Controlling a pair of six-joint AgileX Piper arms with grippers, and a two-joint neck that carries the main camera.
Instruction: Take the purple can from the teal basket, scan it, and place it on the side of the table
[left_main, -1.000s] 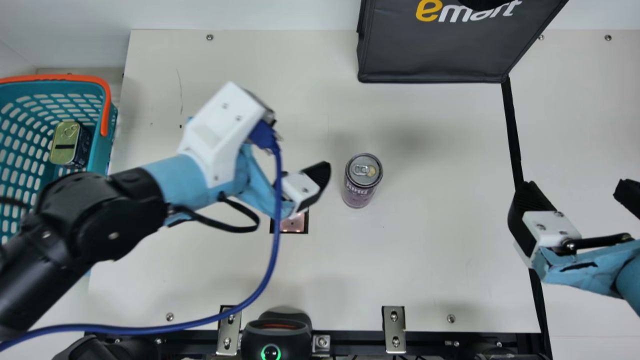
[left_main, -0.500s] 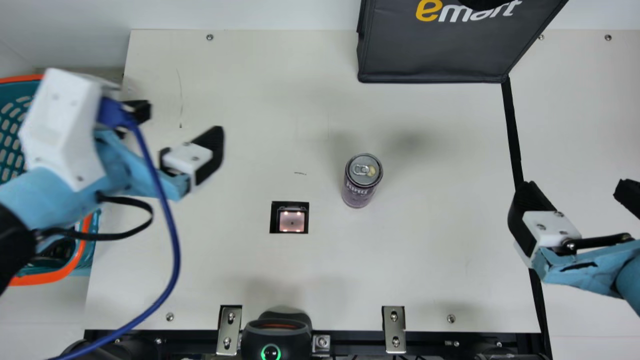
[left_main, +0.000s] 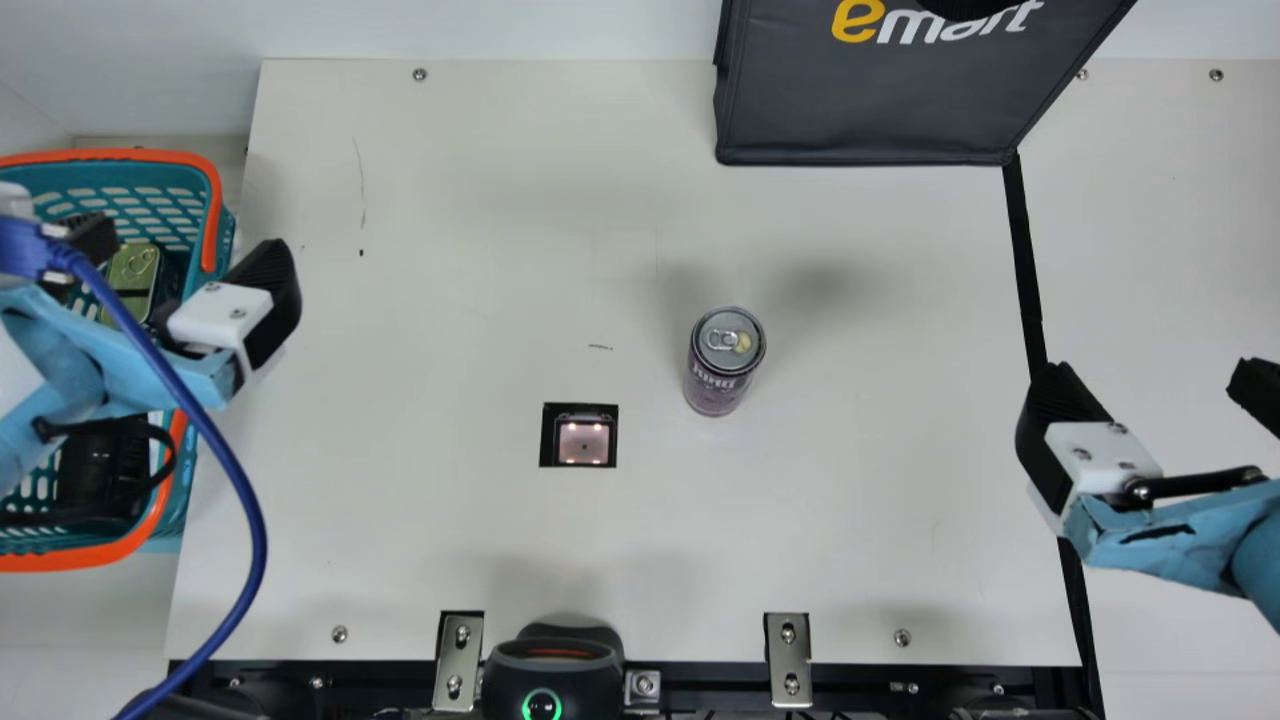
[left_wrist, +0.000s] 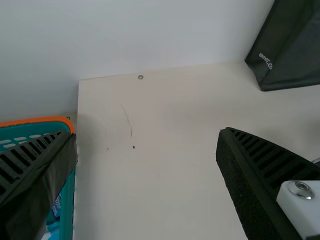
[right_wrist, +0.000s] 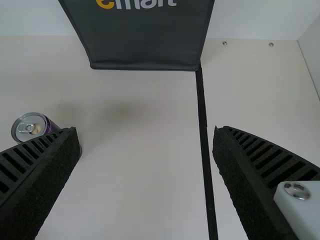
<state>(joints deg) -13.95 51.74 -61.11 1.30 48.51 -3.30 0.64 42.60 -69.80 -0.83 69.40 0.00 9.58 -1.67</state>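
Main view, high, steeply down over the table (left_main: 450, 550); left wrist view, closer, slanting wallward, shares teal basket (left_main: 120, 178) and dark bag (left_main: 860, 110); right wrist view, likewise, shares bag and purple can (left_main: 722, 365).

Open passage is afforded over the bench (left_main: 450, 330) between the teal basket (left_main: 212, 190) and the purple can (left_main: 727, 365), and between the can and the right gripper (left_main: 1155, 375). The far side is partly obstructed by the dark bag (left_main: 860, 105), the basket partly overhung by the left gripper (left_main: 188, 250)

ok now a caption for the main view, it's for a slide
Purple can upright on the cream table, left gripper open at the teal basket, right gripper open opposite.
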